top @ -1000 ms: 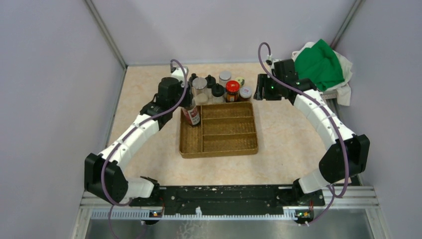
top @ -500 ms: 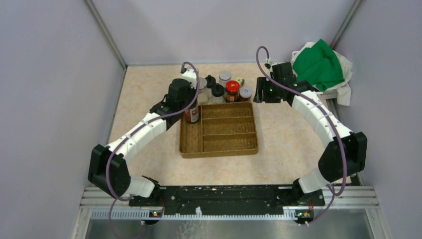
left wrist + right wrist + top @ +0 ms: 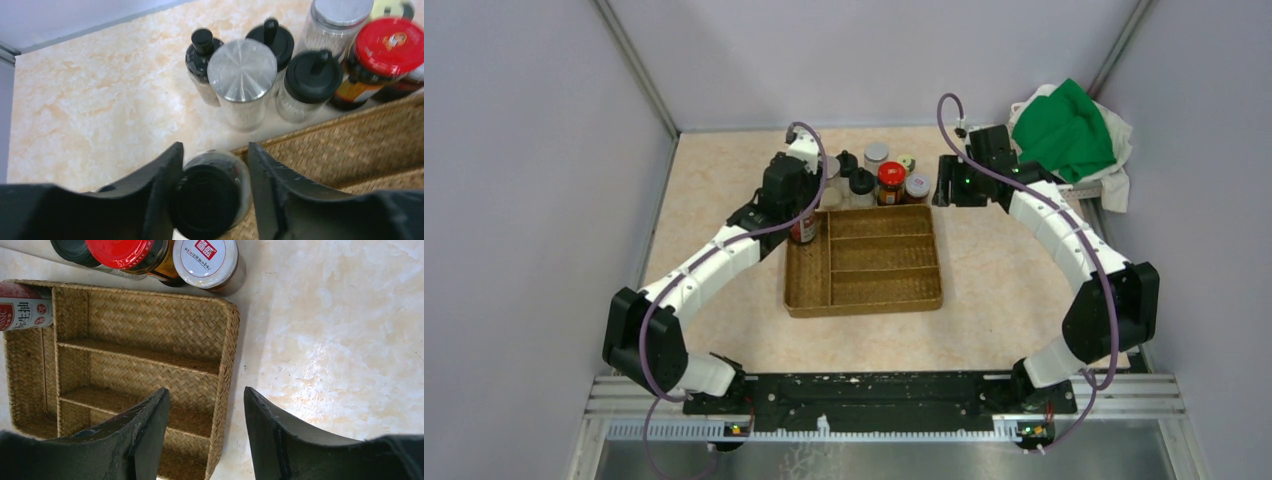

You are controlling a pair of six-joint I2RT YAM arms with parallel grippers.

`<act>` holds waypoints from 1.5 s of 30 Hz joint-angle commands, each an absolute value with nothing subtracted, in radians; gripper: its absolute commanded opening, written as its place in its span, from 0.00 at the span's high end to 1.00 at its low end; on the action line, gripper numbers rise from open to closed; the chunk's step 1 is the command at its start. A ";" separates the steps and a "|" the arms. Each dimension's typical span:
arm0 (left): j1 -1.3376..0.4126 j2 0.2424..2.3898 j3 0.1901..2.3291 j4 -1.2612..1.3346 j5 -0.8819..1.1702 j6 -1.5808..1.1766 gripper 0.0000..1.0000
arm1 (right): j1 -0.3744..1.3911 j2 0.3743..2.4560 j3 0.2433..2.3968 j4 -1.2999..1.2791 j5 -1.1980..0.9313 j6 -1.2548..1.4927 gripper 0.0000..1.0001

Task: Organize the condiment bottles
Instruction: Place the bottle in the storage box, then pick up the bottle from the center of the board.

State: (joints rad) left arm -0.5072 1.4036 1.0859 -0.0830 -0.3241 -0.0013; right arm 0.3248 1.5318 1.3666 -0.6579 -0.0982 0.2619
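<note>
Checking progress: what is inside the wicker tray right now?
Only the red-labelled bottle, standing at the far end of the long left compartment, between the fingers of the left gripper. Other compartments look bare. The bottle's base is hidden.

A marbled beige worktop (image 3: 724,190) carries a woven tray (image 3: 884,288), with jars (image 3: 891,172) clustered just behind it and a green-and-white cloth (image 3: 1069,130) bundled at the far right corner.

Peach-and-cream marbling is recorded on the desk (image 3: 75,115), a brown basket weave on the tray (image 3: 227,365), a red label lettered in white on the bottle (image 3: 22,312), a red lid on one jar (image 3: 387,45), silver on the lid of the shaker (image 3: 242,75), and green on the cloth (image 3: 1064,130).
</note>
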 commanded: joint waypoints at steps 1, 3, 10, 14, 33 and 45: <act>-0.509 1.393 1.103 0.051 -0.358 0.002 0.35 | 0.336 1.531 1.373 -0.628 -0.087 0.249 0.43; -0.510 1.395 1.105 0.048 -0.360 0.002 0.28 | 0.336 1.531 1.375 -0.628 -0.089 0.247 0.42; -0.510 1.368 1.116 0.033 -0.375 -0.039 0.03 | 0.336 1.537 1.392 -0.637 -0.084 0.246 0.41; -0.510 1.334 1.164 0.005 -0.371 -0.043 0.01 | 0.339 1.573 1.450 -0.648 -0.073 0.225 0.41; -0.416 1.539 1.536 -0.314 -0.255 -0.053 0.13 | 0.475 1.984 2.006 -0.756 -0.005 0.043 0.43; -0.392 1.558 1.507 -0.316 -0.224 -0.049 0.37 | 0.481 2.099 2.053 -0.744 -0.011 0.026 0.38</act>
